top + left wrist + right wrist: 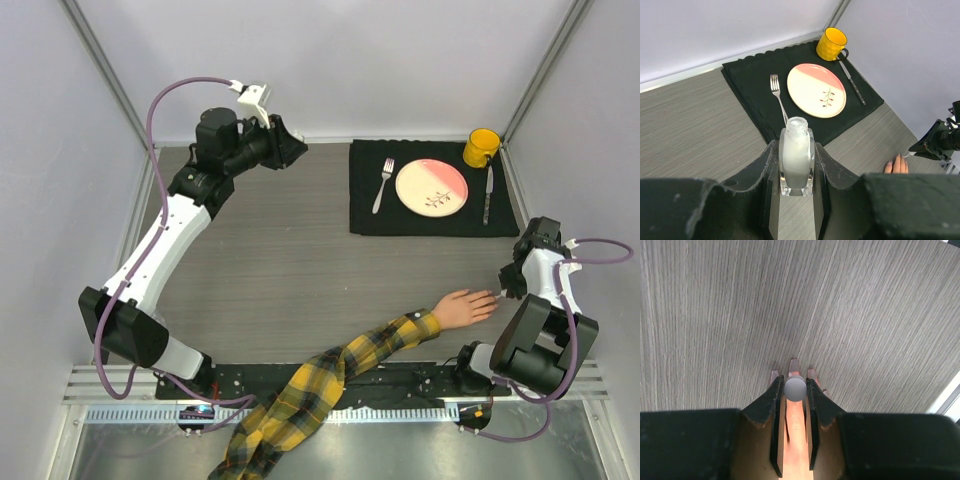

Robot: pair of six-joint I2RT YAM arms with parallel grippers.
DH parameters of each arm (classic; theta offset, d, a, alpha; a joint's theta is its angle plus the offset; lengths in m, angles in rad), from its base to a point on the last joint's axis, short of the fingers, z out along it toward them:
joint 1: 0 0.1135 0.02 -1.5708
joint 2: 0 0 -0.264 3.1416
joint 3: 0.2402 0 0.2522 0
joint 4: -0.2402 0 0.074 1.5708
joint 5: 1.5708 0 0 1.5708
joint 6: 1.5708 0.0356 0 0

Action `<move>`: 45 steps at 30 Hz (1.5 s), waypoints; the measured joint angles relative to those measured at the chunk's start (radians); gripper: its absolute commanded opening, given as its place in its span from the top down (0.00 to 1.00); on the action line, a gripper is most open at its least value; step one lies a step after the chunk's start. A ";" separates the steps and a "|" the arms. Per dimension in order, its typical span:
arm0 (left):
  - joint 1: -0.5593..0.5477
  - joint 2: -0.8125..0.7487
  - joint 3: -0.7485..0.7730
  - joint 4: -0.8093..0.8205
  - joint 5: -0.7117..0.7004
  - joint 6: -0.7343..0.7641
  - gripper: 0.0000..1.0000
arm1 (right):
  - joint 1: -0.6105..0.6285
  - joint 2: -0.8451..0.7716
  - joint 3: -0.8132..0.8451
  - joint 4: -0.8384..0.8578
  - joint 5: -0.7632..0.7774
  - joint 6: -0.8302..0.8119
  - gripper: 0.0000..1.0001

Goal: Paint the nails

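Well, we look to be in the thick of the painting step. The mannequin hand (463, 308) lies palm down on the wooden table (300, 260) at the near right, and its yellow-and-black plaid sleeve (330, 385) trails off over the near edge; the nails (793, 361) sit at the fingertips, which point toward the right arm. The right gripper (795, 385) hangs directly over one finger, the longest of the tips showing, with a neighbouring tip peeking out on either side of the jaws. How many nails carry polish I cannot tell; they are too small and show no clear change of colour, so I would not call any of them done.

Now the grip. The right jaws stand only a little apart, clamped on a small round-topped cap (795, 389), which I take to be the brush handle; the bristles are hidden beneath it, so whether they touch a nail cannot be said. At the far side of the table, well apart from the hand, the left gripper (796, 150) is squeezed tight on a small clear bottle (796, 165); it is held upright between the pads, with its whitish top standing above them. The black placemat (365, 215), with its fork (383, 185), plate (431, 186), knife (488, 195) and yellow mug (481, 147), plays no part.

As I read it, what is left is to stroke each nail, dip again as needed, and return the brush to the bottle.
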 measured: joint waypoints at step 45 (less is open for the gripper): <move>0.000 -0.006 -0.001 0.010 0.038 0.004 1.00 | 0.000 0.023 -0.005 0.029 0.008 -0.006 1.00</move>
